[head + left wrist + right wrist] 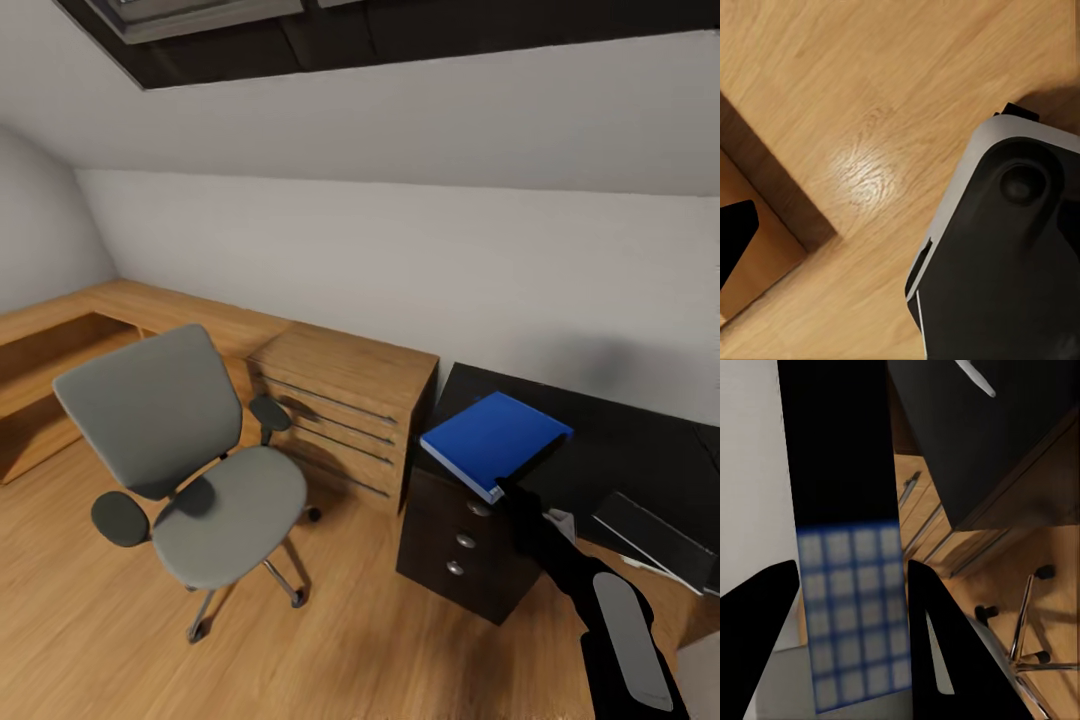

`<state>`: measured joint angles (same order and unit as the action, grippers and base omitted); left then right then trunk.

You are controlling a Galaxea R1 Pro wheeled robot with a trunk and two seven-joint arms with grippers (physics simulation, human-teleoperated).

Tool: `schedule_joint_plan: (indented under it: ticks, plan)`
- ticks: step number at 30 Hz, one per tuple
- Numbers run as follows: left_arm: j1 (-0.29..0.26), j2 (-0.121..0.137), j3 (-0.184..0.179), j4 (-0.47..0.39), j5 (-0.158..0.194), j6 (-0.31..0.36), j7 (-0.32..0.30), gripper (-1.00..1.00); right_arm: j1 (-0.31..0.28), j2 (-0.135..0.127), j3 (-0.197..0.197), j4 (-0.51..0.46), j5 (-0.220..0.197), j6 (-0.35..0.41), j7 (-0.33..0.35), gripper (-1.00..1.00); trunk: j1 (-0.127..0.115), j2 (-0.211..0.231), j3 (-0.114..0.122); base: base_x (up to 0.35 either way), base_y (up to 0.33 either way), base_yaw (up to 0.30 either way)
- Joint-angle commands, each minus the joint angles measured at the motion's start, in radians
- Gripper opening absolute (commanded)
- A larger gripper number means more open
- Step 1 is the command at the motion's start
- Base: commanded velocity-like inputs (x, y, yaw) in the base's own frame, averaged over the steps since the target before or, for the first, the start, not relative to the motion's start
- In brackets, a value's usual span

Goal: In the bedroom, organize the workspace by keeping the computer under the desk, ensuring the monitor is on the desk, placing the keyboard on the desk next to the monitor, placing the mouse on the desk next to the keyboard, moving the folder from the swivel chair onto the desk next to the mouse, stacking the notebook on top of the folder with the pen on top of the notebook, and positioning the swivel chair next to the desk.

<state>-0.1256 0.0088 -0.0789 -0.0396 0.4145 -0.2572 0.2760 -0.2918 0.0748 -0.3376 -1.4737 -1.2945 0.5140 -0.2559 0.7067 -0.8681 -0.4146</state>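
Our right gripper [508,487] was clamped on the folder [495,438], held above the desk [640,440] corner and clear of the swivel chair [190,470]. We judged placement, stacking and the chair pending; the left fingers' state we could not tell.

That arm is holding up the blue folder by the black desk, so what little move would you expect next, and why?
Probably the right gripper carries the blue folder a little further over the black desk and lowers it. The folder is pinched at its near edge and seems to hang above the desk's end near the wooden drawer chest, not lying flat. The swivel chair seat is already bare.
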Motion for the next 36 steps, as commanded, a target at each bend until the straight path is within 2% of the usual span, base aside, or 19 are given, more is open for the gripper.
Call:
schedule_joint_plan:
  ticks: [1, 8, 16, 19, 20, 21, 23, 26, 28, 32, 34, 36]
  plan:
    - [0.000, 0.000, -0.009, 0.000, 0.007, -0.002, 0.003, 1.00, -0.001, 0.002, -0.001, -0.001, -0.011, 0.004, -0.010, -1.00, 0.000, -0.001, -0.002, 0.000, 0.000, -0.205]
    - [0.000, -0.001, -0.009, 0.000, 0.007, -0.002, 0.003, 1.00, -0.001, 0.006, 0.022, 0.001, -0.012, 0.004, -0.009, -1.00, 0.000, -0.001, -0.011, 0.000, 0.000, -0.205]
    - [0.000, -0.002, -0.012, -0.018, 0.007, -0.010, 0.003, 1.00, -0.001, 0.004, 0.026, -0.002, -0.011, 0.005, -0.014, -1.00, 0.000, -0.001, -0.020, 0.000, 0.000, -0.205]
    - [0.000, -0.005, -0.012, -0.083, 0.008, -0.012, 0.004, 1.00, -0.001, 0.002, 0.026, -0.003, -0.011, 0.005, -0.022, -1.00, 0.000, -0.001, -0.024, 0.000, 0.000, -0.205]
    - [0.000, -0.006, -0.013, -0.140, 0.008, -0.012, 0.005, 1.00, -0.001, 0.003, 0.025, -0.003, -0.011, 0.005, -0.028, -1.00, 0.000, -0.001, -0.025, 0.000, 0.000, -0.205]
    - [0.000, -0.005, -0.013, -0.163, 0.009, -0.012, 0.005, 1.00, -0.001, 0.003, 0.025, -0.003, -0.011, 0.005, -0.029, -1.00, 0.000, -0.001, -0.027, 0.000, 0.000, -0.205]
    - [0.000, -0.005, -0.011, -0.303, 0.011, -0.013, 0.010, 1.00, -0.001, 0.003, 0.025, -0.004, -0.010, 0.005, -0.035, -1.00, 0.000, -0.001, -0.029, 0.000, 0.000, -0.205]
    - [0.000, -0.004, -0.008, -0.376, 0.013, -0.013, 0.012, 1.00, -0.001, 0.003, 0.025, -0.004, -0.010, 0.004, -0.039, -1.00, 0.000, -0.001, -0.033, 0.000, 0.000, -0.205]
    - [0.000, -0.003, -0.007, -0.381, 0.014, -0.013, 0.012, 1.00, -0.001, 0.004, 0.025, -0.003, -0.010, 0.001, -0.040, -1.00, 0.000, -0.001, -0.035, 0.000, 0.000, -0.205]
    - [0.000, 0.001, -0.011, -0.326, 0.007, -0.025, 0.004, 1.00, -0.001, 0.004, 0.025, -0.003, -0.009, -0.014, -0.039, -1.00, 0.000, -0.001, -0.040, 0.000, 0.000, -0.205]
    - [0.000, 0.001, -0.013, -0.306, 0.001, -0.049, 0.002, 1.00, -0.001, 0.004, 0.025, -0.002, -0.009, -0.019, -0.039, -1.00, 0.000, -0.001, -0.042, 0.000, 0.000, -0.205]
    - [0.000, 0.000, -0.015, -0.281, -0.020, -0.102, 0.002, 1.00, -0.002, 0.003, 0.025, -0.001, -0.008, -0.028, -0.039, -1.00, 0.000, -0.001, -0.045, 0.000, 0.000, -0.205]
